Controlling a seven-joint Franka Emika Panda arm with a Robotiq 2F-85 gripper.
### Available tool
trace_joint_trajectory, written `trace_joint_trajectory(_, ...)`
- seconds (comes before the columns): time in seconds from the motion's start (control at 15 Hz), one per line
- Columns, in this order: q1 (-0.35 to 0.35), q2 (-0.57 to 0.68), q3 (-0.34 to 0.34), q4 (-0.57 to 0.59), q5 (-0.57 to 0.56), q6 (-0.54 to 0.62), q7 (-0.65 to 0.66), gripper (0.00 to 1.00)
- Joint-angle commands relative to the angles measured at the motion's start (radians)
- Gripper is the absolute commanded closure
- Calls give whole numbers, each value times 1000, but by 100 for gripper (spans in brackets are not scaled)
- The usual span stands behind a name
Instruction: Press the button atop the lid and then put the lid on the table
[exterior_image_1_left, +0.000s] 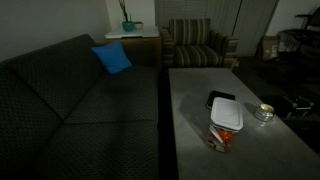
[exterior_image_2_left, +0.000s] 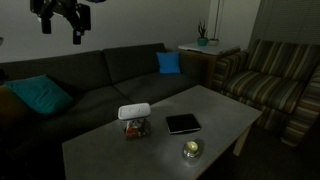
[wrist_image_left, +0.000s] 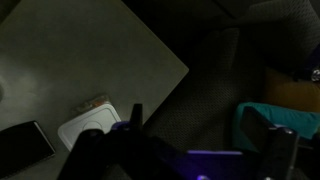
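On the grey worktop, in an exterior view, the white lid sits atop a clear container w/ sth reddish inside. The black tray is just behind it and the round shiny dish is near. A couch w/ blue cushion runs alongside.

In an exterior view, and among these two only here, the pincer shows. It hangs high at the frame's top, well apart from the lid, jaws spread, gripping nothing. A teal cushion also appears.

Wrist view: past the spread pincer, the worktop's corner. The lid is near the bottom edge, w/ an oval outline on top. The tray is beside it, and the teal cushion is off the opposite way.
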Motion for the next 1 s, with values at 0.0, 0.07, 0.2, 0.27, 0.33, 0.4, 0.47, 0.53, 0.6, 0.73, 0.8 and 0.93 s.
trace_joint_trajectory(0.0, -7, 125, 30, 54, 102, 85, -146, 0)
trace_joint_trajectory(0.07, -11, 147, 43, 65, 127, 113, -187, 0)
trace_joint_trajectory(0.2, -21, 202, 68, 96, 156, 166, -256, 0)
trace_joint_trajectory(0.27, -25, 230, 80, 116, 153, 207, -274, 0)
trace_joint_trajectory(0.33, -29, 253, 91, 119, 169, 307, -291, 0)
trace_joint_trajectory(0.4, -37, 279, 100, 138, 174, 354, -280, 0)
trace_joint_trajectory(0.47, -42, 222, 107, 97, 137, 284, -236, 0)
trace_joint_trajectory(0.53, -47, 245, 116, 111, 137, 323, -235, 0)
trace_joint_trajectory(0.6, -50, 262, 120, 122, 136, 339, -234, 0)
trace_joint_trajectory(0.73, -55, 274, 121, 132, 135, 342, -234, 0)
trace_joint_trajectory(0.8, -56, 274, 121, 134, 135, 342, -234, 0)
trace_joint_trajectory(0.93, -51, 276, 115, 133, 106, 338, -215, 0)
